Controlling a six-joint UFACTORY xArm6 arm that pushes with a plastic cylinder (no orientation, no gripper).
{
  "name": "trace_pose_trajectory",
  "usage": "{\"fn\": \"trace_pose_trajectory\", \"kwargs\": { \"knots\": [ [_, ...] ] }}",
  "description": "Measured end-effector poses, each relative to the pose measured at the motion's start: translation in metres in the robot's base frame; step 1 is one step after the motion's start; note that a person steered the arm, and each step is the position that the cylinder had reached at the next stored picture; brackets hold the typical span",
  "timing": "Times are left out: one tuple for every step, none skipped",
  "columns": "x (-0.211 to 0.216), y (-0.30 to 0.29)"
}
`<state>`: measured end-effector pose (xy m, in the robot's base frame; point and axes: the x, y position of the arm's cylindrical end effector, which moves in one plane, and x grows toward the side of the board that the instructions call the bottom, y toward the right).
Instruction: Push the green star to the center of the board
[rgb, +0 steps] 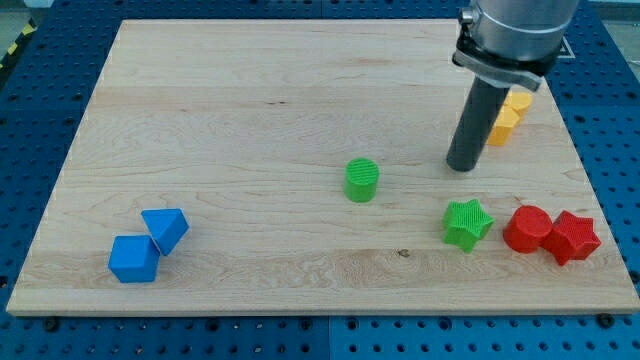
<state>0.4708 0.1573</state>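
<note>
Blue cube (133, 259) sits far toward view's left of my tip (461, 167); green star (467, 222) lies just below tip, apart. Tip bare, holding nothing.

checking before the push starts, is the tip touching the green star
Apart. The camera view shows bare board between my tip and the green star, which lies toward the view's bottom.
</note>
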Motion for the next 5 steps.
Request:
{"fn": "trace_pose_trajectory", "kwargs": {
  "knots": [
    [0.024,0.002],
    [0.041,0.004],
    [0.044,0.006],
    [0.054,0.006],
    [0.071,0.007]
  ]
}}
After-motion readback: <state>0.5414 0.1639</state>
